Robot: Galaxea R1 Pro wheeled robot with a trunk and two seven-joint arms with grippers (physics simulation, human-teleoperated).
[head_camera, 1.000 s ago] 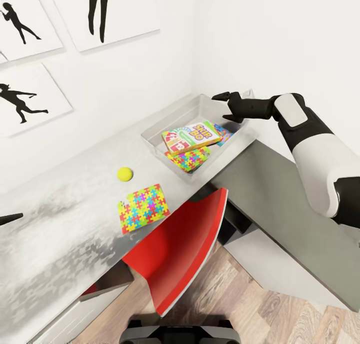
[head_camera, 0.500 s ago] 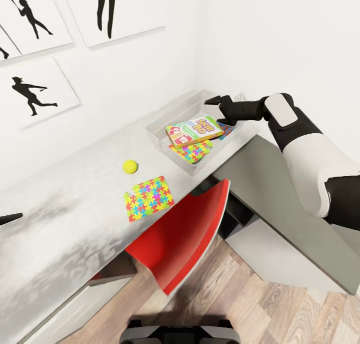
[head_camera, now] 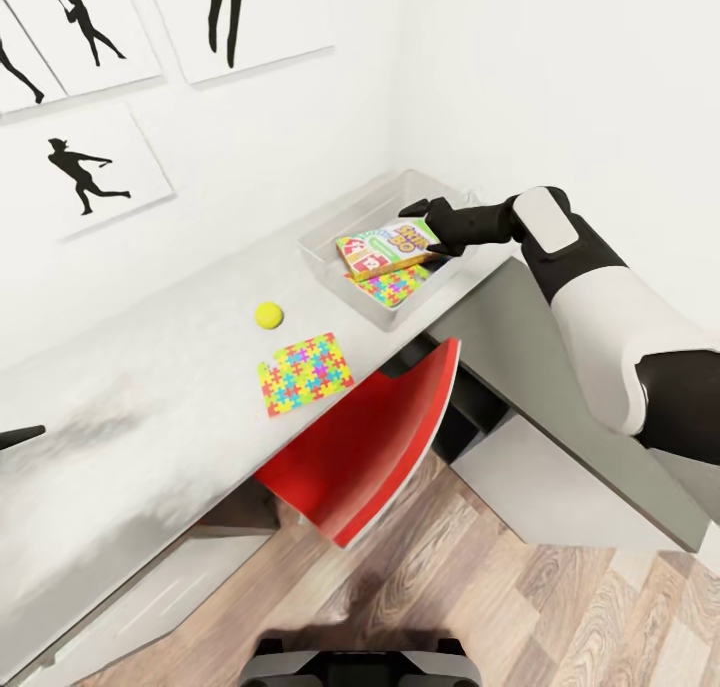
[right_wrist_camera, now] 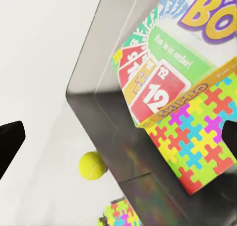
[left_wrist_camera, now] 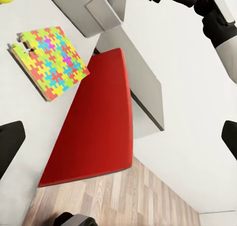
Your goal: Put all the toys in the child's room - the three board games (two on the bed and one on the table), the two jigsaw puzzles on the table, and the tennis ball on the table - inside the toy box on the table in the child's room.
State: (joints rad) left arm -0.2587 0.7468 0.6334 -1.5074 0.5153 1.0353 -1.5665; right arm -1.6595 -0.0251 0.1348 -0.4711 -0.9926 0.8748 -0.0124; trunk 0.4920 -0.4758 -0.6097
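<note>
The clear toy box [head_camera: 325, 235] stands at the table's far right corner. Inside it, a Skip-Bo board game [head_camera: 385, 248] lies on top of a colourful jigsaw puzzle [head_camera: 392, 286]. My right gripper [head_camera: 424, 225] hovers open just above the game, nothing between its fingers; the right wrist view looks down on the game [right_wrist_camera: 168, 73] and the boxed puzzle [right_wrist_camera: 197, 142]. A yellow tennis ball [head_camera: 268, 314] and a second jigsaw puzzle [head_camera: 305, 372] lie on the table left of the box. My left gripper [left_wrist_camera: 118, 142] is open over the table's front, near that puzzle [left_wrist_camera: 49, 63].
A red chair [head_camera: 370, 447] is tucked under the table below the puzzle. A grey side panel [head_camera: 560, 407] runs from the box corner towards the right. White walls with silhouette pictures [head_camera: 90, 167] bound the table behind. Wooden floor [head_camera: 500, 607] lies in front.
My right gripper has moved left from the box's right rim to over the Skip-Bo game. The head camera has shifted, so the whole scene sits differently.
</note>
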